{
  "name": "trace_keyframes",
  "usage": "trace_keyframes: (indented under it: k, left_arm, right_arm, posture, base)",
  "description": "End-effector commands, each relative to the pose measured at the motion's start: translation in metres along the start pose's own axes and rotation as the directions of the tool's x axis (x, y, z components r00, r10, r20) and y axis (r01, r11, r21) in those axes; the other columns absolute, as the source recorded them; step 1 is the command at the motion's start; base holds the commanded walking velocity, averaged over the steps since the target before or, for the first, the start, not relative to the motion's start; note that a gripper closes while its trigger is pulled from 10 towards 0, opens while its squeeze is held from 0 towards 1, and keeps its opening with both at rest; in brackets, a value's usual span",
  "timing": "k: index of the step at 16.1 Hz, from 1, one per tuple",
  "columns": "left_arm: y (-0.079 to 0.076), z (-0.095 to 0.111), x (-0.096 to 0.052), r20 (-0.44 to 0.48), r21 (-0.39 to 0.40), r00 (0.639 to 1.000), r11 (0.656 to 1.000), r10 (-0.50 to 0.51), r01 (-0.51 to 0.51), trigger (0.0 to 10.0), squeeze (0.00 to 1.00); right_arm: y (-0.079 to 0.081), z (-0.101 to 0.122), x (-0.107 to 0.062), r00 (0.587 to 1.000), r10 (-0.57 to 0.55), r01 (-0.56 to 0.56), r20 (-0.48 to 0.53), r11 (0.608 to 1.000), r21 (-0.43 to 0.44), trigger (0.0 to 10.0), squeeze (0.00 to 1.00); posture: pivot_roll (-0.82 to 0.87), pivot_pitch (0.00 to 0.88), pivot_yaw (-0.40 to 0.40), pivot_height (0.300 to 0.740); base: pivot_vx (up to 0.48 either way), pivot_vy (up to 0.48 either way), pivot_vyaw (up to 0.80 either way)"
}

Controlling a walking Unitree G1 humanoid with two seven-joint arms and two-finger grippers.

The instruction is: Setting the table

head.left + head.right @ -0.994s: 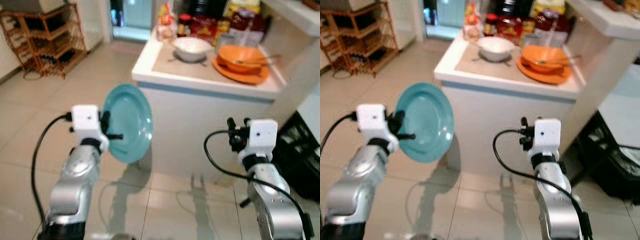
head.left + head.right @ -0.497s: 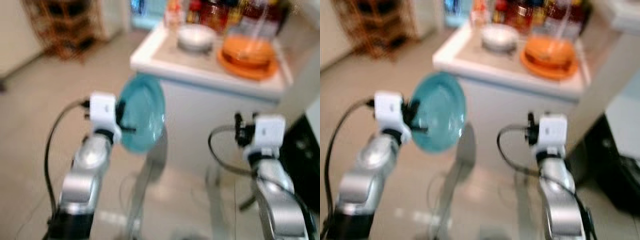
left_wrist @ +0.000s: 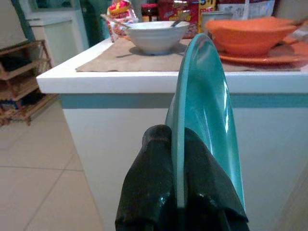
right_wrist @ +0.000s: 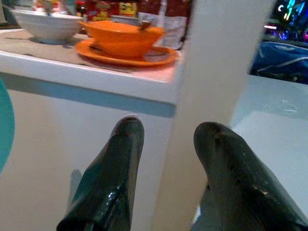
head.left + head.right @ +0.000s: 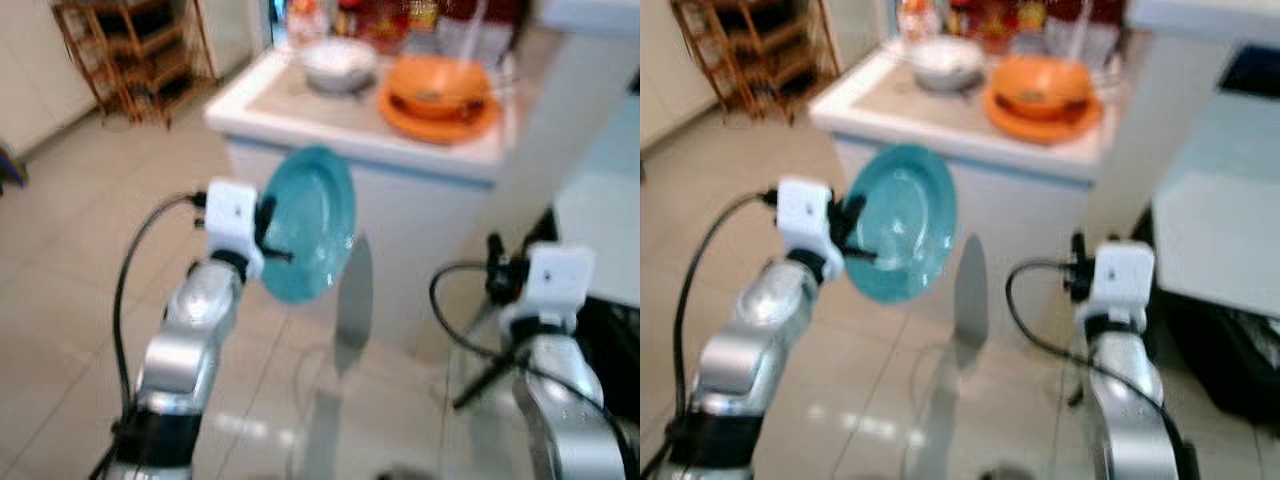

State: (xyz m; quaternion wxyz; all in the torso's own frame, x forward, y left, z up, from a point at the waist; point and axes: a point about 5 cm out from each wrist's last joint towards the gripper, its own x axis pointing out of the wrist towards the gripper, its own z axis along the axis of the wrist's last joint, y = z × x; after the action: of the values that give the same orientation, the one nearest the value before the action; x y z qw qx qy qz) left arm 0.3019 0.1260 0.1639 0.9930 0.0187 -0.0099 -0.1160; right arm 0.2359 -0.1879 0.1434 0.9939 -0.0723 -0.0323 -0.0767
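My left gripper (image 5: pixel 272 236) is shut on the rim of a teal plate (image 5: pixel 306 223), which stands on edge in the air before the white counter (image 5: pixel 262 103). In the left wrist view both fingers (image 3: pixel 154 183) clamp the teal plate (image 3: pixel 208 110). My right gripper (image 4: pixel 166 144) hangs open and empty lower down, facing the counter's front face (image 4: pixel 72 120). On the counter sit a white bowl (image 5: pixel 338 62) and an orange bowl (image 5: pixel 437 85) on an orange plate (image 5: pixel 436 116).
Jars and packets (image 5: pixel 385 14) line the counter's back. A white wall column (image 5: pixel 560 90) rises at the counter's right end, with a black crate (image 5: pixel 1230 350) on the floor beside it. A wooden rack (image 5: pixel 140 50) stands far left. Beige tiled floor (image 5: pixel 60 290) spreads to the left.
The camera has moved, and the counter now sits more to the left and closer. The teal plate stays held in my left gripper; the right arm keeps its pose.
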Motion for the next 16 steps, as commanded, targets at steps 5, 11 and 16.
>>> trace_keyframes:
  k: [5, 11, 16]
  left_arm:
    - [-0.004, 0.009, 0.004, 0.04, -0.001, 0.999, 1.0, -0.027, 0.027, 10.0, 0.0]
    - [-0.006, 0.015, 0.006, 0.059, -0.026, 0.998, 0.999, -0.032, 0.033, 10.0, 0.0]
    - [-0.006, 0.018, 0.012, 0.062, -0.033, 0.998, 0.999, -0.032, 0.034, 10.0, 0.0]
  right_arm:
    - [-0.008, 0.004, -0.002, 0.999, -0.047, 0.046, 0.013, 0.998, 0.036, 10.0, 0.0]
    - [-0.016, 0.015, 0.0, 0.996, -0.062, 0.06, 0.057, 0.997, 0.046, 10.0, 0.0]
    - [-0.021, 0.018, 0.0, 0.996, -0.072, 0.067, 0.058, 0.994, 0.085, 10.0, 0.0]
  posture:
    - [-0.06, 0.026, 0.066, 0.74]
    - [-0.09, 0.024, 0.076, 0.74]
    - [-0.09, 0.039, 0.087, 0.74]
  base:
    - [0.0, -0.48, 0.0]
    - [0.0, -0.48, 0.0]
    - [0.0, -0.48, 0.0]
